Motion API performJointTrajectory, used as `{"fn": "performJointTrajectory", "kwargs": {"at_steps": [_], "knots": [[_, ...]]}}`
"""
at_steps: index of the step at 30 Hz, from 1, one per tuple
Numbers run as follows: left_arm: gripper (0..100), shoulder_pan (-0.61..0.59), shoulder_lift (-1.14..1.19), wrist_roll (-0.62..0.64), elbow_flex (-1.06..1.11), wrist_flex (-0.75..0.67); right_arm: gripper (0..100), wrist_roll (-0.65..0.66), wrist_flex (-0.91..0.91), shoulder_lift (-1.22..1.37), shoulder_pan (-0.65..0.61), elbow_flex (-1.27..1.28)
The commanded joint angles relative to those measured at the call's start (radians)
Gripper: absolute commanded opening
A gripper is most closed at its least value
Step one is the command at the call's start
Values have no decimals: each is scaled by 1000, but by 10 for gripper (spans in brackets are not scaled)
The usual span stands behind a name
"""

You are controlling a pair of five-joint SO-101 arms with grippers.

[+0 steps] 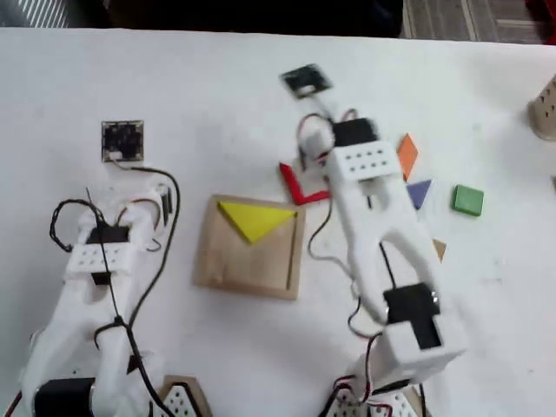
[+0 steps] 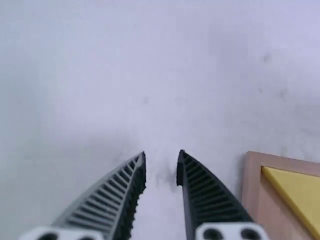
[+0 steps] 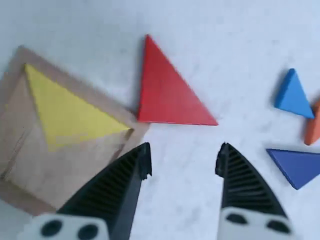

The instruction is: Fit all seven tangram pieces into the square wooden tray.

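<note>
**Open right gripper (image 3: 183,152) just short of the red triangle (image 3: 167,97)**

Nearest the lens, ribbed fingers (image 3: 120,185) spread wide with nothing between them, hanging over bare table (image 3: 210,30) with the red triangle just ahead. On the other arm, left gripper (image 2: 161,155) parted by a narrower gap, likewise empty, low over the table just beside the square wooden tray (image 2: 252,185).

Seated in the tray: the yellow triangle (image 1: 254,219) alone, lying flat along one side, with the rest of the floor bare wood. Outside it, flat on the table, the red triangle, one corner touching or nearly touching the tray's rim. Farther off on the right arm's side, loose on the table: a light blue triangle (image 3: 291,95), a dark blue triangle (image 3: 297,167), an orange piece (image 3: 314,127) and a green square (image 1: 467,200). Early in the job, judging by that count.

Probably next in line: the red triangle, much the same size as the yellow by the look of it. Likely light, stiff and thin, flat painted wood. Not fragile, but smooth enough to skate on the tabletop or squirt out of a pinch. No parallel edges to clamp, so best taken across the middle, one finger on the long edge and the other against the opposite corner, or else across a narrower end. Worth closing squarely and keeping it level for a clean drop beside the yellow.
</note>
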Motion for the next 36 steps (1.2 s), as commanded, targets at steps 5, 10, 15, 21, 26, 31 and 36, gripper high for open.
{"fn": "performJointTrajectory", "kwargs": {"at_steps": [5,10,15,21,26,31,36], "knots": [[124,27,-33,-12,-9,-11,201,35,-162,82,70,-9],[124,27,-33,-12,-9,-11,201,38,-262,113,62,-9],[124,30,-31,-35,-9,-11,91,6,-414,143,102,-9],[124,53,-31,-60,-8,-11,25,-106,-498,283,79,-48],[124,48,-31,-60,-8,-11,18,-101,-432,447,87,-221],[124,50,-31,-60,-8,-9,18,3,-206,645,77,-497],[124,50,-31,-60,-8,-9,18,60,53,774,35,-760]]}}
